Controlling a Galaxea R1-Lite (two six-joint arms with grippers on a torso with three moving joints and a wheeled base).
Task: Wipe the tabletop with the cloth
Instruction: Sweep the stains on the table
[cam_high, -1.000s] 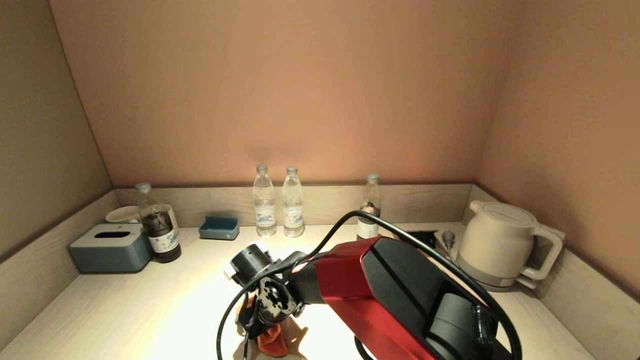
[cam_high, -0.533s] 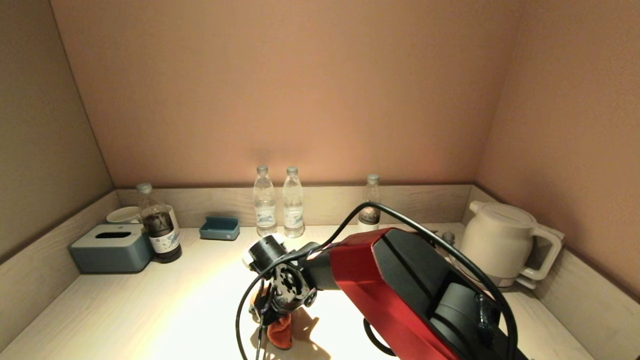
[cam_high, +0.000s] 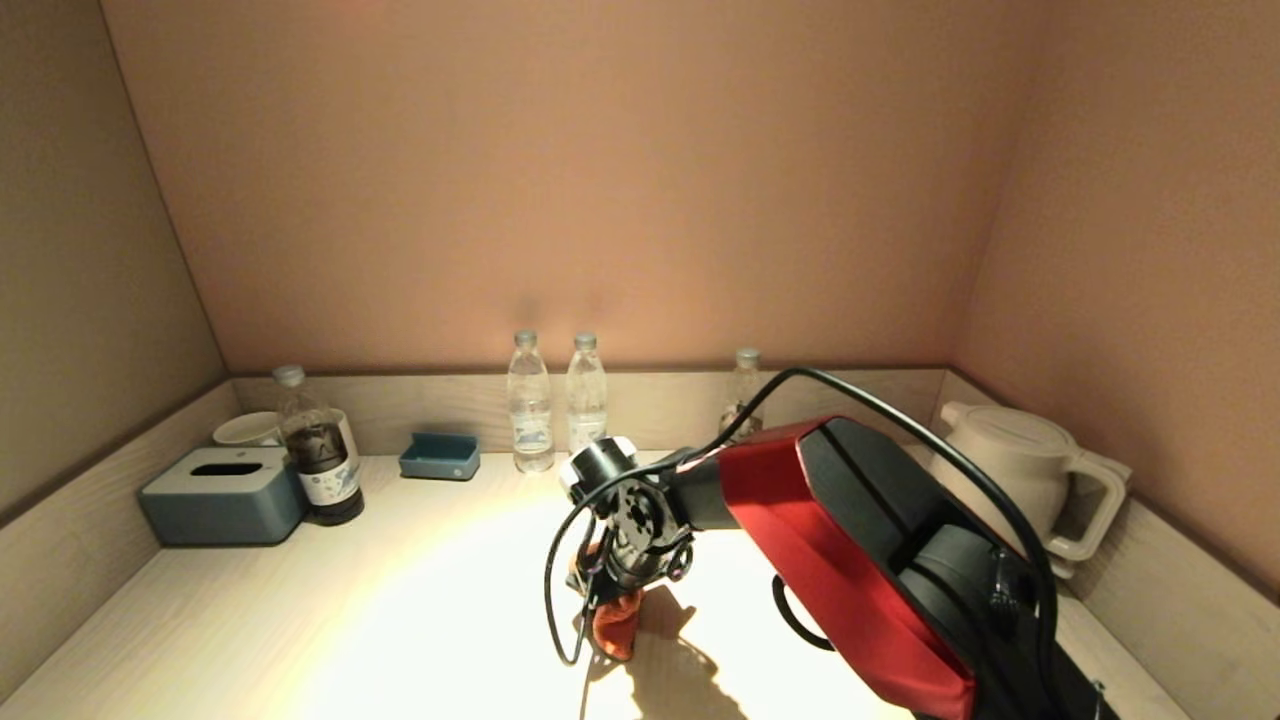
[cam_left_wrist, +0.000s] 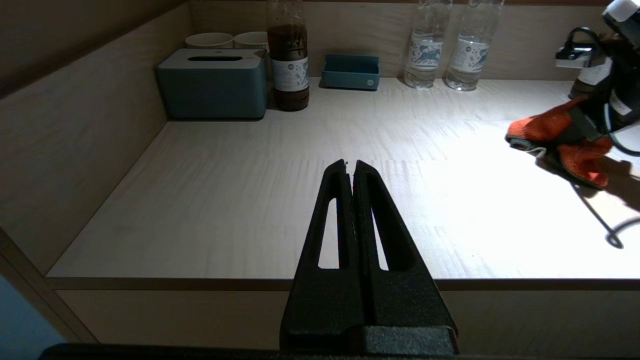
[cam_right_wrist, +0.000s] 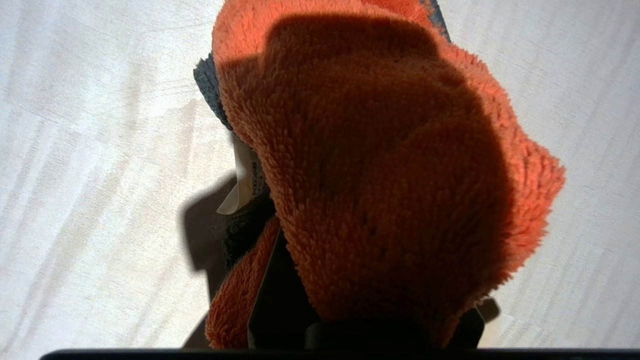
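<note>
Left gripper (cam_left_wrist: 350, 167) parked at the near table edge, fingers pressed together. Right gripper (cam_high: 612, 612) pinches the orange cloth (cam_high: 616, 624) against the tabletop (cam_high: 300, 620), now further right and further back than a second ago. Dark bottle (cam_high: 318, 460) about half full beside the tissue box (cam_high: 222, 494); two water bottles (cam_high: 529, 418) at the rear, kettle (cam_high: 1010, 478) right
</note>
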